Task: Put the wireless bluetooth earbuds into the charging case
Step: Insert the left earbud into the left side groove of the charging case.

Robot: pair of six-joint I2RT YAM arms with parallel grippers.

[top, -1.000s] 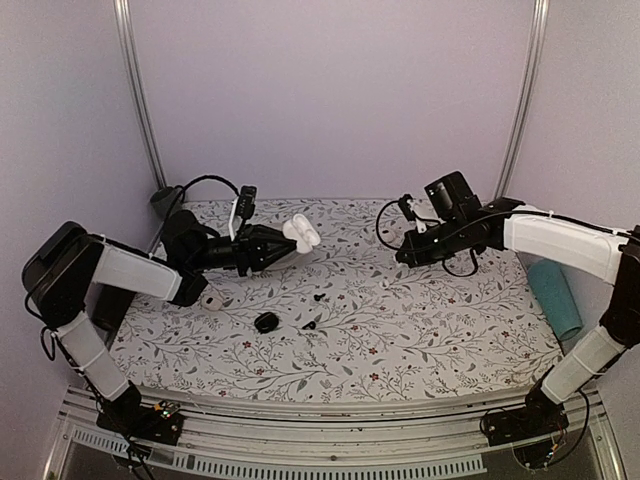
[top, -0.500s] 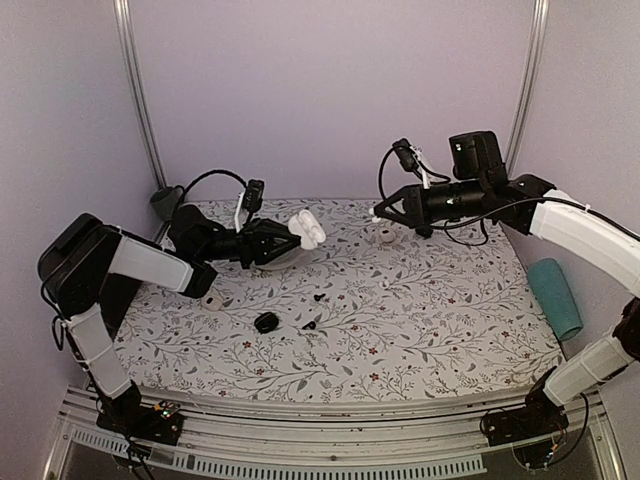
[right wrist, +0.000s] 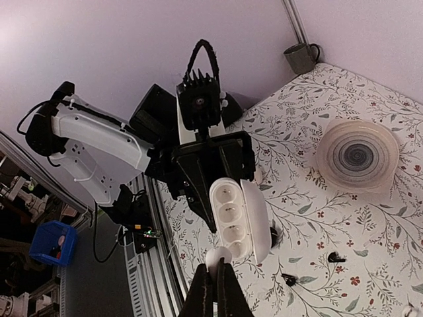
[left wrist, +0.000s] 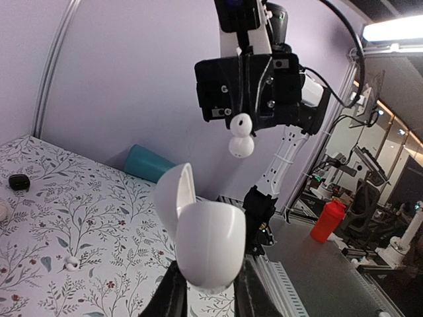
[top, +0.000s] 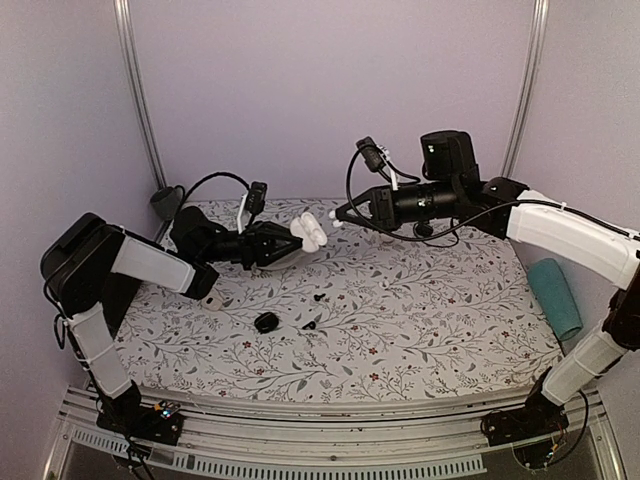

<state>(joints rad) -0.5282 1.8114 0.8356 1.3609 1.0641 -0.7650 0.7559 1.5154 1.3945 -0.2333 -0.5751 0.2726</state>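
Nearest my bases, three small black bits (top: 265,322) lie on the flowered cloth (top: 430,330), with a teal roll (top: 555,295) at its right edge. Farther back and raised off the cloth, my left claw (top: 285,243) is clamped on the lower half of the white charging case (top: 308,232), its lid hinged open and its open side turned toward my right arm. My right claw (right wrist: 215,281) is pinched almost closed on one white earbud (right wrist: 215,259) at the fingertips, held in the air just beside the case's open mouth; whether they touch, I cannot tell.
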